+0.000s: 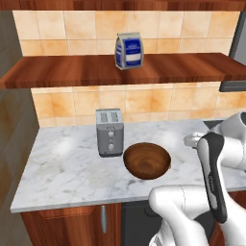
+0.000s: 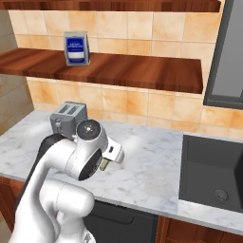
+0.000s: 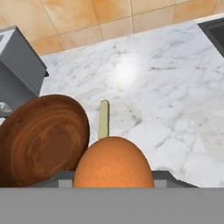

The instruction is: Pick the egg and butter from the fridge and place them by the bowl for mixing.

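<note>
On the left of the marble counter [image 1: 62, 168] stands a silver toaster [image 1: 110, 132] with two slots, close to the tiled wall [image 1: 144, 103]. Just to its right, and a bit nearer, sits the round brown bowl [image 1: 147, 160]. The bowl and the toaster are very near each other, almost touching. Above them, on a long wooden shelf [image 1: 72, 72], a blue and white bag [image 1: 129, 50] stands upright.

Right of the bowl, the white robot arm [image 1: 214, 178] reaches over the counter. In the hand view the orange-brown egg [image 3: 113, 164] sits big and close at the bottom, between the two dark fingertips [image 3: 164, 177], so the gripper [image 3: 113, 179] seems to be holding the egg. The view there is tight, so the touch of the tips on the egg is hard to make out. The egg hangs over the counter just to the right of the bowl. A thin pale yellow stick [image 3: 103, 119] shows past the egg, pointing away, right beside the bowl's rim; what it is cannot be told.

In the right base view the same pale piece [image 2: 104, 164] peeks out under the hand. Far to the right, a dark sink [image 2: 213, 173] is set into the counter, well apart from the bowl
</note>
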